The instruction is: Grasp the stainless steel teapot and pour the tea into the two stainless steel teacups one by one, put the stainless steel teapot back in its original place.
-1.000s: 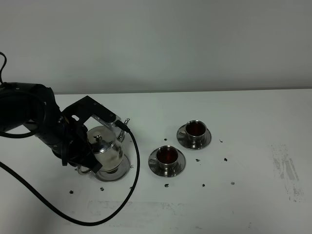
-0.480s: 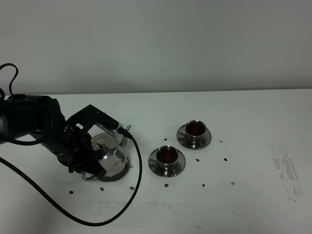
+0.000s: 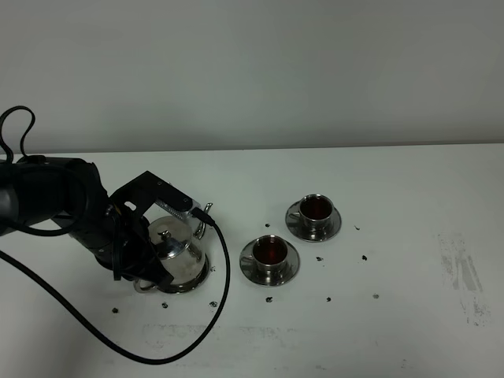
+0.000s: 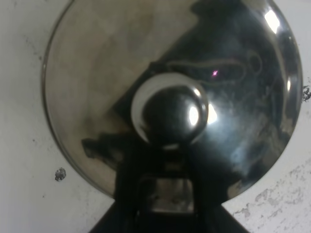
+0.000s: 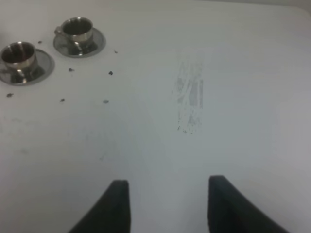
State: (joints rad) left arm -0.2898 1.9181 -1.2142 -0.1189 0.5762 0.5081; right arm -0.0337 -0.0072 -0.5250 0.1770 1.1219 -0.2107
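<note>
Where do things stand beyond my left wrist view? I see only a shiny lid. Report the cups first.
Observer: The near small steel teacup and the far small steel teacup each hold dark tea. Both stand on saucers to the right of the pot in the high view.
Operator: Now tell me what the pot rests on.
Observer: The shiny squat steel teapot stands upright and appears to sit on a flat round steel disc.
Operator: Report the right tool.
Observer: The right tool hangs over the bare white table, jaws apart and holding nothing.
</note>
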